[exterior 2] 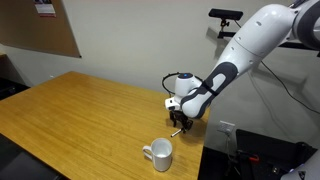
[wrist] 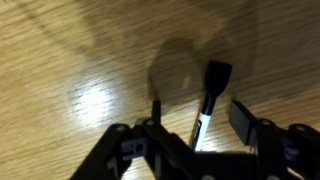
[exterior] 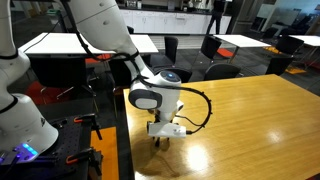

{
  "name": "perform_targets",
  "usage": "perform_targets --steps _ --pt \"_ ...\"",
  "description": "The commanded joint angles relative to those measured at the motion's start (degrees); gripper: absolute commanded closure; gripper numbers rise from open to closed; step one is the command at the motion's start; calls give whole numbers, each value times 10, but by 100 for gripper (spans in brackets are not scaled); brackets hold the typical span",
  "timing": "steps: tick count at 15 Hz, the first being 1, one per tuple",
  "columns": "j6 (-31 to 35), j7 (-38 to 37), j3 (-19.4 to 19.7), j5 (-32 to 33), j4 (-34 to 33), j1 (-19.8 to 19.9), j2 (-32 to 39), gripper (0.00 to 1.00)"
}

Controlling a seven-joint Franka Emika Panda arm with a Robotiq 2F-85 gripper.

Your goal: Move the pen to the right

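In an exterior view, one white mug [exterior 2: 160, 153] is standing on the one wooden table [exterior 2: 80, 110], near the fingers. In the wrist view, the one gripper [wrist: 197, 112] is holding its two fingers [wrist: 155, 108] wide apart, gripping nothing. The one pen [wrist: 213, 82] is lying between them.

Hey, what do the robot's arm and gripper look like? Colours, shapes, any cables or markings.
The arm is glossy white, made of rounded, bulging segments with dark bands at the joints. A thick black cable loops out beside the wrist. The gripper is black with flat-sided fingers, and it is mounted under a pale block. No markings are legible.
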State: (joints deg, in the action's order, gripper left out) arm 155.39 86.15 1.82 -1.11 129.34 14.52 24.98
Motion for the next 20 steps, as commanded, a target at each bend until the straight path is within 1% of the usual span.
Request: perform_targets --steps 1,2,3,4,8,9,11,12,14,17,20 --pt "11 -16 -4 10 -9 6 7 35" --pt "11 -17 -4 10 -10 6 8 40" --pt "11 -17 -4 10 -11 6 8 57" --pt "11 -17 -4 10 -12 6 9 62" --pt "12 -19 -4 10 -13 5 7 93" --pt "12 -21 -3 11 -11 4 3 99" --pt "15 -28 0 14 -4 0 -4 100" --pt "17 -34 0 14 1 -1 -10 97" --pt "23 -46 1 12 11 1 -25 97" --pt "40 -74 6 8 23 4 -50 97" --pt "43 -104 12 4 29 8 -76 97"
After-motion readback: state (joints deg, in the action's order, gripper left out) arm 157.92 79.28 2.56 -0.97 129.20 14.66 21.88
